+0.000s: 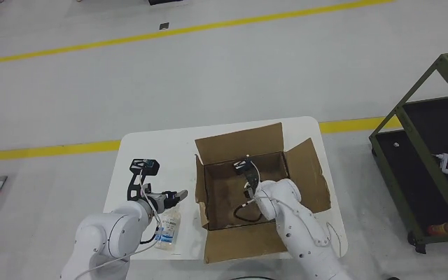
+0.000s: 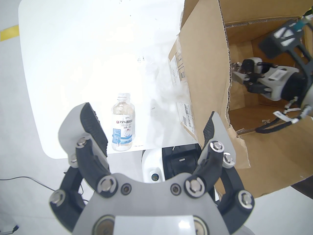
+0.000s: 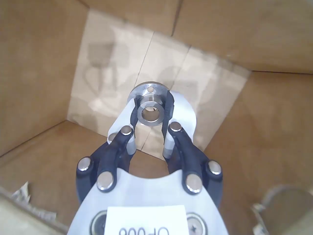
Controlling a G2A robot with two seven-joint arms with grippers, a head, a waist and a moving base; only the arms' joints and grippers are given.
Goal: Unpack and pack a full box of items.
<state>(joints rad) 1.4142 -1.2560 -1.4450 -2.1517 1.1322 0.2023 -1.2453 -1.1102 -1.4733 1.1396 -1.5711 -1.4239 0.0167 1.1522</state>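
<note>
An open cardboard box (image 1: 301, 164) stands on the white table (image 1: 161, 150), its flaps spread outward. Inside the box my right gripper (image 3: 150, 110) is shut on a round metal flanged bushing (image 3: 149, 93), held above the box floor (image 3: 122, 57). A clear plastic bottle (image 2: 122, 122) with a white and blue label lies on the table near its front edge, left of the box. My left gripper (image 2: 155, 129) hangs open above the table beside that bottle (image 1: 169, 229), with nothing between its fingers.
The box wall (image 2: 203, 79) rises close to my left gripper's right finger. A dark green cart (image 1: 413, 150) stands on the floor at the far right. Bare table surface lies behind the bottle on the left. Yellow floor lines run behind the table.
</note>
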